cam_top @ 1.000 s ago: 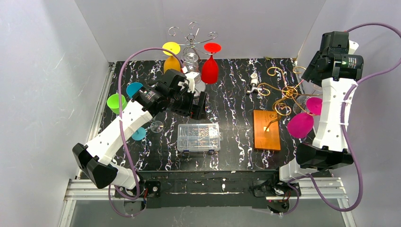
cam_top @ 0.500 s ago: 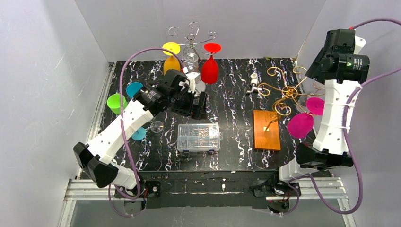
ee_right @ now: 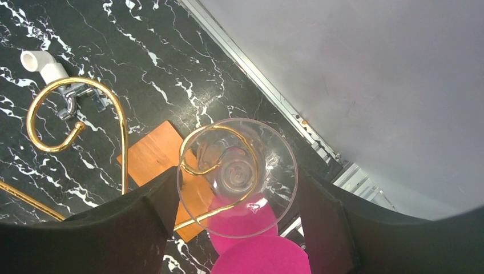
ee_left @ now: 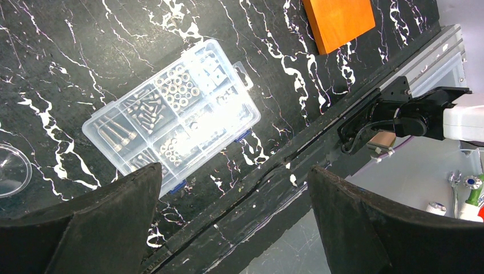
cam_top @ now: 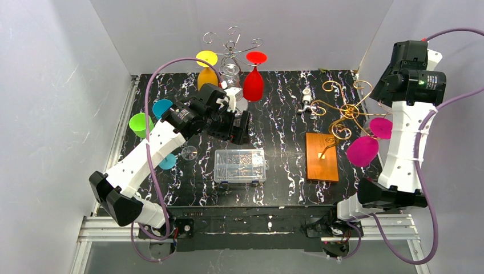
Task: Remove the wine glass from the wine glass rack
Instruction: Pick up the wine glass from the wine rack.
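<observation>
Black marbled table (cam_top: pixel 279 188), walled in grey on three sides.

My left arm (cam_top: pixel 142 160) reaches in over the table's left half. My right arm (cam_top: pixel 402 142) stands tall at the right edge, wrist high above the gold rack (cam_top: pixel 348 111).

Gold rack: curled wire arms rising from a wooden board (cam_top: pixel 322 157), on the table's right half. Silver rack (cam_top: pixel 231 43) at the back centre, with a yellow glass (cam_top: pixel 206 60) and a red glass (cam_top: pixel 253 83) on it.

Clear organiser box (ee_left: pixel 171 120) of screws and nuts lies flat on the table at centre front, below my left gripper (ee_left: pixel 233 168). That hand is spread wide and holds nothing.

Two magenta glasses (cam_top: pixel 363 151) hang on the near side of the gold rack, beside my right arm.

The clear wine glass (ee_right: pixel 268 148) is on the gold rack, at its right side, foot up towards my wrist camera, with a gold curl showing across the foot. My right gripper (ee_right: pixel 237 171) sits over it, one finger on each side of the foot's rim, very close. I cannot tell whether they pinch it or only flank it.

Green glass (cam_top: pixel 140 123) and teal glass (cam_top: pixel 162 107) at the table's left edge.

White pipe elbow (ee_right: pixel 43 63) on the table, beside the gold rack.
</observation>
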